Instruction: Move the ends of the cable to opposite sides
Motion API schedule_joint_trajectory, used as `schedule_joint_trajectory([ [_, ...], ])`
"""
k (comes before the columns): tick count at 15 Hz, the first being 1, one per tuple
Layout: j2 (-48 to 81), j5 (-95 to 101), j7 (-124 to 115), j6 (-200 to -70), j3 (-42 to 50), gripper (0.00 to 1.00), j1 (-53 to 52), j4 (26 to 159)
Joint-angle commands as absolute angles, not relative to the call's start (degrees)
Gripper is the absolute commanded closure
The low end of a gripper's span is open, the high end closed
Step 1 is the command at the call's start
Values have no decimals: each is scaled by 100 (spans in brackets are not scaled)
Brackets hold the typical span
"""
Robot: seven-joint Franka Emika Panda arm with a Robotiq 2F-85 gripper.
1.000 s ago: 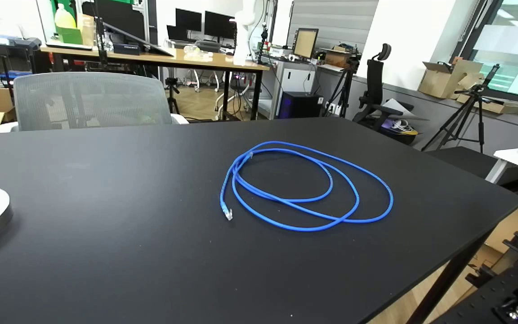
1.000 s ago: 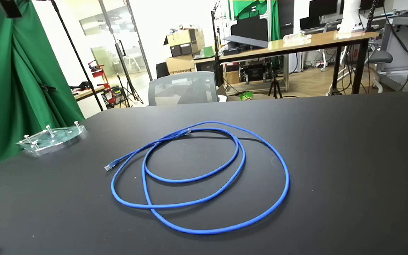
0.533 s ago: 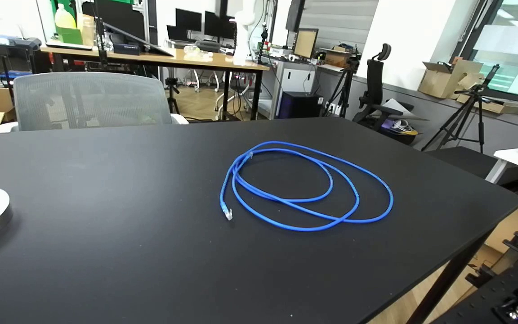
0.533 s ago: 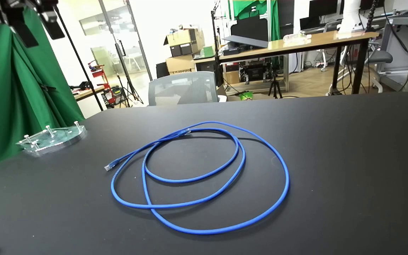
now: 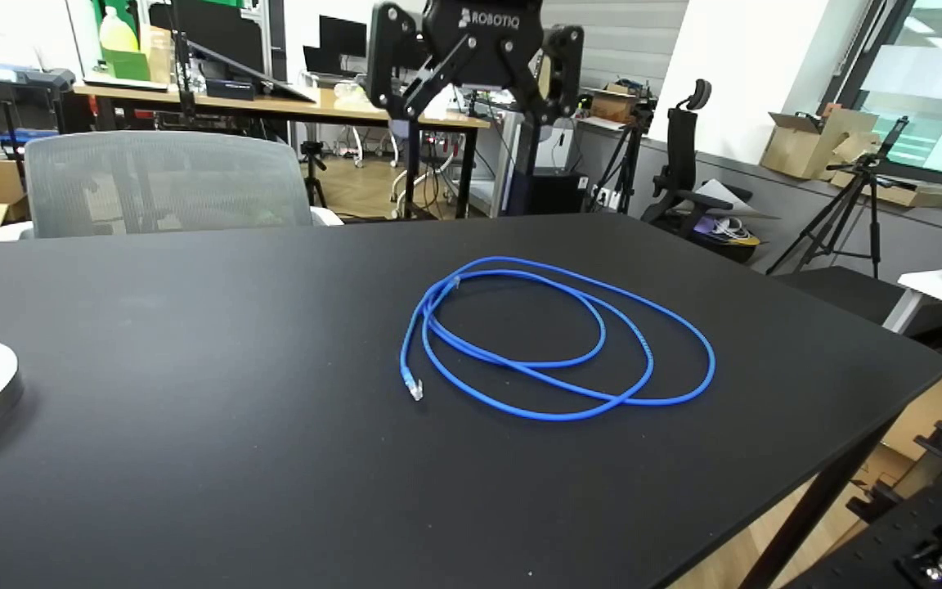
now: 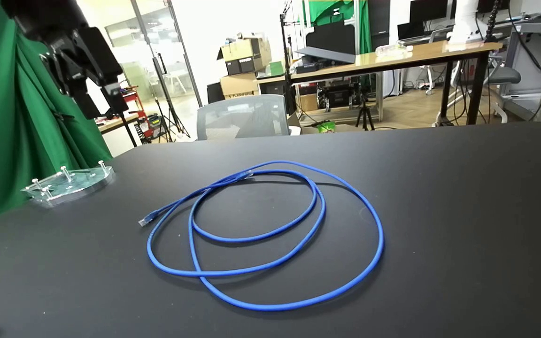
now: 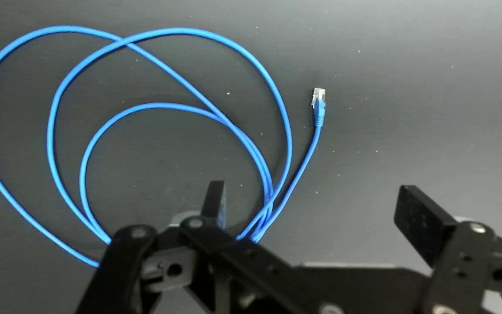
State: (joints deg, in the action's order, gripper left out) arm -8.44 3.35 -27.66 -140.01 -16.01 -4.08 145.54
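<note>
The cable lies in loose, crossing loops on the table, unchanged over the last second, so nothing of the task is done yet. What is new is the gripper: a second ago only its tips show in a corner of an exterior view; now it hangs in the upper part of both exterior views, well above the table and apart from the cable. Its jaws are spread wide, and it has hold of nothing. This looks like the approach, with the first grasp still to come. The outer end sits free outside the loops, and the wrist view shows it plainly, beyond the jaws. The inner end lies among the loops, right by another stretch of cable; whether they touch, I cannot tell, and the wrist view does not show it. Both ends are toward the same side of the loops, so at least one must likely travel across. The outer end seems the easier first pick; at the inner end the jaws could catch the neighbouring stretch too, and a long pull on either may drag the loops or tighten a crossing.
</note>
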Motion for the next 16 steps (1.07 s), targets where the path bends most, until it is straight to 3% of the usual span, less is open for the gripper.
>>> schedule_joint_trajectory([
  [1,-195,558,-3311,-14741,-1473,0,-458,14513],
  [4,260,766,-3618,-15536,-1308,0,-556,14534],
  [16,933,758,-3408,-15397,-980,0,-1126,14248],
])
